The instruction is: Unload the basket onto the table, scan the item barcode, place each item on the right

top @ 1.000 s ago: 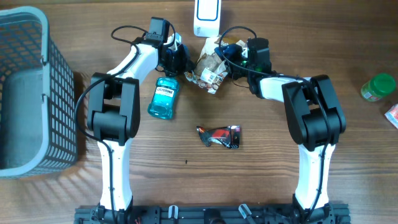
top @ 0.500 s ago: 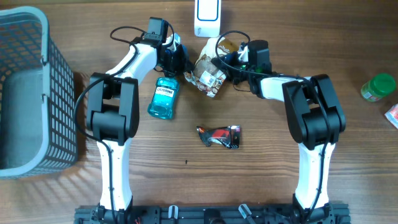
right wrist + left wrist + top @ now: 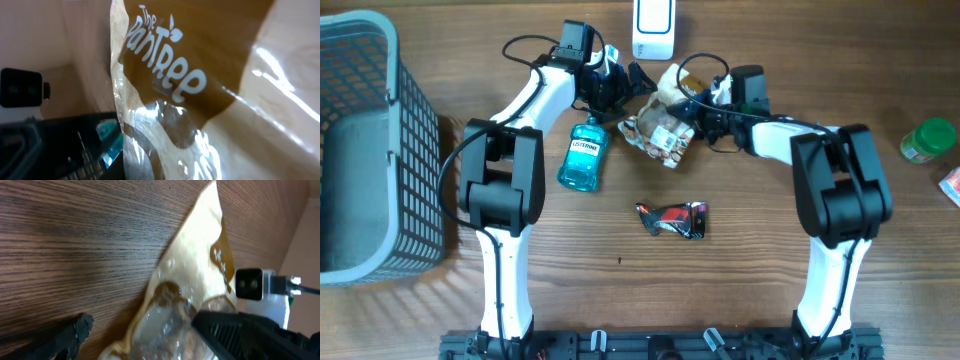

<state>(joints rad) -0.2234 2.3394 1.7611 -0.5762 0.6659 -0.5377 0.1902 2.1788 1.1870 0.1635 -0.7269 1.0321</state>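
The item is a crinkly cream-and-brown snack bag (image 3: 660, 128) with a clear window, lying tilted just below the white barcode scanner (image 3: 652, 27) at the table's far edge. My right gripper (image 3: 693, 108) is shut on the bag's right side. In the right wrist view the bag (image 3: 210, 85) fills the frame and hides those fingers. My left gripper (image 3: 624, 86) stands open at the bag's left end. In the left wrist view the bag (image 3: 195, 275) lies between its spread fingers (image 3: 75, 332), and no barcode shows.
A teal mouthwash bottle (image 3: 583, 156) lies beside the left arm. A dark crumpled wrapper (image 3: 672, 218) sits mid-table. A grey plastic basket (image 3: 360, 150) fills the left side. A green-lidded jar (image 3: 927, 140) and a pink packet (image 3: 952, 185) are at the right edge.
My left gripper has opened and let go of the bag. The right gripper has shut on it, and the bag has shifted slightly right and down.
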